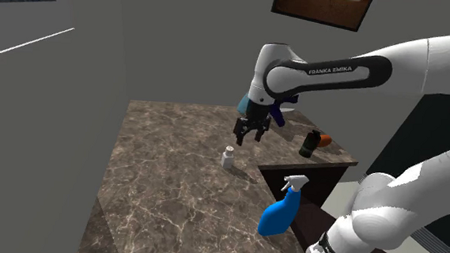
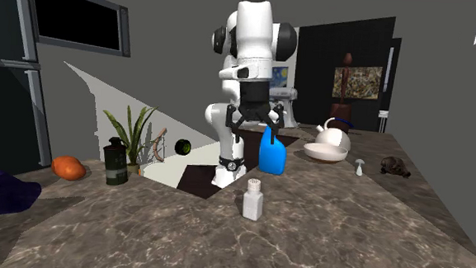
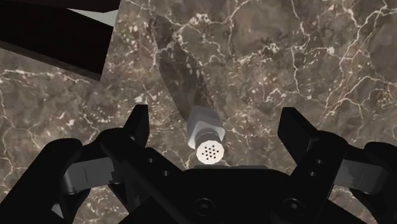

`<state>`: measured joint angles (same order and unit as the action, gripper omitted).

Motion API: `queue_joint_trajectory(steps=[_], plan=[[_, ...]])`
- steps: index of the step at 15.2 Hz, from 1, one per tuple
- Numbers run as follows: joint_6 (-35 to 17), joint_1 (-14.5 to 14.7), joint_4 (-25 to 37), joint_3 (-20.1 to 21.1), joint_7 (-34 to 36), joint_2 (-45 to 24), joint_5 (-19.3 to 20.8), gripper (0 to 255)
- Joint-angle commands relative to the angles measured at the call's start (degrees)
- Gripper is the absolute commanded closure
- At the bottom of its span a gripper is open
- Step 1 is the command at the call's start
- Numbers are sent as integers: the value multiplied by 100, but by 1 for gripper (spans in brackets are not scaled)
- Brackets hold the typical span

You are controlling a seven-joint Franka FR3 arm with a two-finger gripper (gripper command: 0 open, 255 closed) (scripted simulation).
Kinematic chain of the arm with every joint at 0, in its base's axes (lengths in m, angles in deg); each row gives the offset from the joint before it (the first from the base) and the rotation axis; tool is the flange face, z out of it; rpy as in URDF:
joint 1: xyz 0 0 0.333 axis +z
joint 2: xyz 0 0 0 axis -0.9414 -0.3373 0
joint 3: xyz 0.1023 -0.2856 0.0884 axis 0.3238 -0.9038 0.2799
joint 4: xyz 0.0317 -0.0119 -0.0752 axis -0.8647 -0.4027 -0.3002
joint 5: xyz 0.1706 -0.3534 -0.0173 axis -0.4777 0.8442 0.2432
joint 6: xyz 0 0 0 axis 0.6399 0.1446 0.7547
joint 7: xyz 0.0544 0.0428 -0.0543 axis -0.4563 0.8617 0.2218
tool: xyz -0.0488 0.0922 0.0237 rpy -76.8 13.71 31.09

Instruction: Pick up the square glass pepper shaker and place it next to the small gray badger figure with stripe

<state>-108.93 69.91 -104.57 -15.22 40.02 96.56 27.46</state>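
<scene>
So the gripper (image 1: 249,140) hangs right over the pepper shaker (image 1: 229,158), fingers spread wide and not touching it. Shaker stands upright on the brown marbled tabletop (image 1: 164,198), well apart from the little badger figure (image 2: 396,166) at the second exterior view's right

Shoulder view: bare marble counter (image 1: 164,198) around the pepper shaker (image 1: 229,157), wide open from 6 through 12 o'clock. At 5 o'clock, well apart, a blue spray bottle (image 1: 276,215); at 2 o'clock, farther off, a dark can (image 1: 310,144). Above the pepper shaker, the gripper (image 1: 250,136), fingers spread, touching nothing. Second exterior view: open counter toward the badger figure (image 2: 396,166) at 2 o'clock, a small white mushroom-shaped piece (image 2: 359,166) near it.
</scene>
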Motion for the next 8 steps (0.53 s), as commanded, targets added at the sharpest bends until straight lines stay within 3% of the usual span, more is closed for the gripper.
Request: queue_joint_trajectory(steps=[1, 6, 8], plan=[[-342, -34, 91, 27, 101, -471, 16, 0], [-953, -85, 481, 75, 393, -1579, 79, 0], [-1113, -77, 385, 80, 391, -1642, 74, 0]])
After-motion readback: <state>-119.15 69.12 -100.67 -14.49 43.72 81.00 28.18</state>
